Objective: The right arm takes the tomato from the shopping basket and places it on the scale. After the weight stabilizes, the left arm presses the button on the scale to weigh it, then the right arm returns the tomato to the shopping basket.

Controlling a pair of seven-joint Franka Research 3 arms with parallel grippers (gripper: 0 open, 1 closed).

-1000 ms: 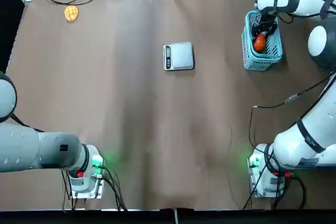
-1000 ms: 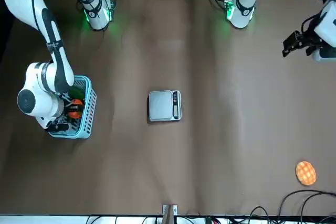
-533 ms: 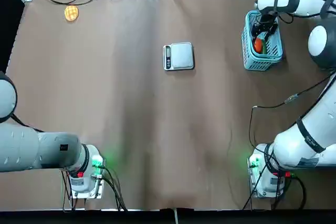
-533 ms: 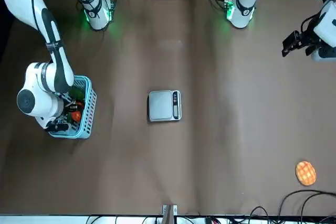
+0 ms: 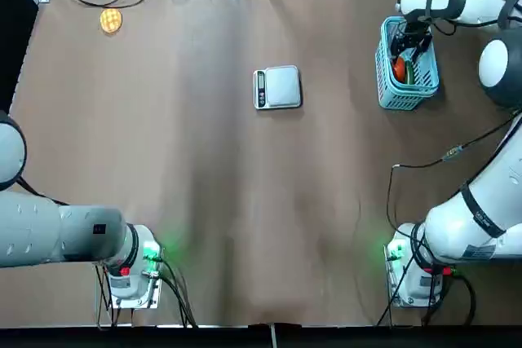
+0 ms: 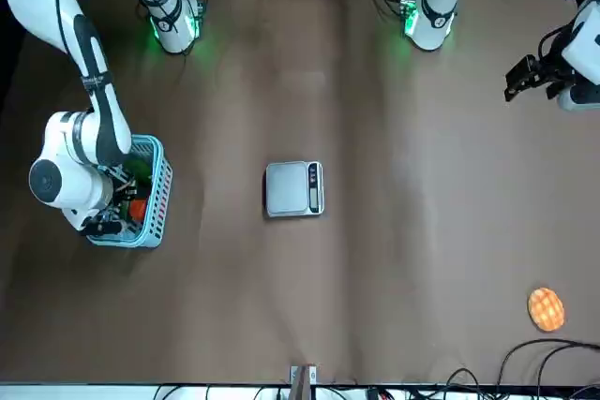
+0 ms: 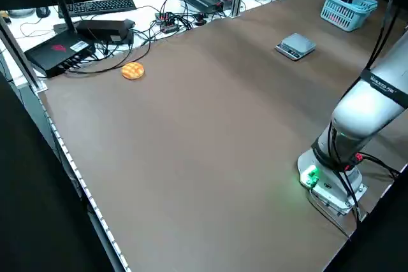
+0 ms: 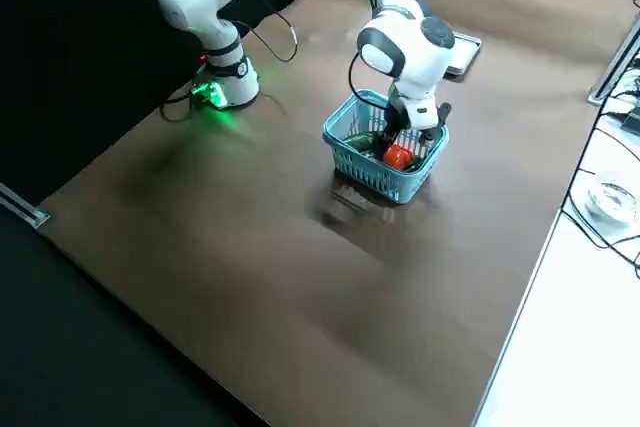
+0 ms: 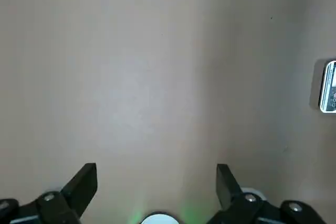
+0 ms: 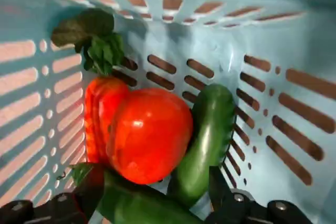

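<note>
Tomato (image 10: 149,134) lies in the shopping basket (image 10: 294,40), just ahead of the right gripper (image 10: 152,182), whose jaws stand wide after letting it go; cucumber (image 10: 205,140) crowds one side. Left gripper (image 9: 156,182) waits open.

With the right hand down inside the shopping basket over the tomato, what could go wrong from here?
1. The tomato lies wedged against a green cucumber and other greens, so the open right hand may snag a vegetable on its way out.
2. The shopping basket is light and its walls are close around the hand; lifting could drag or tip it.
3. A loose grip might drop the tomato before it reaches the scale.
</note>
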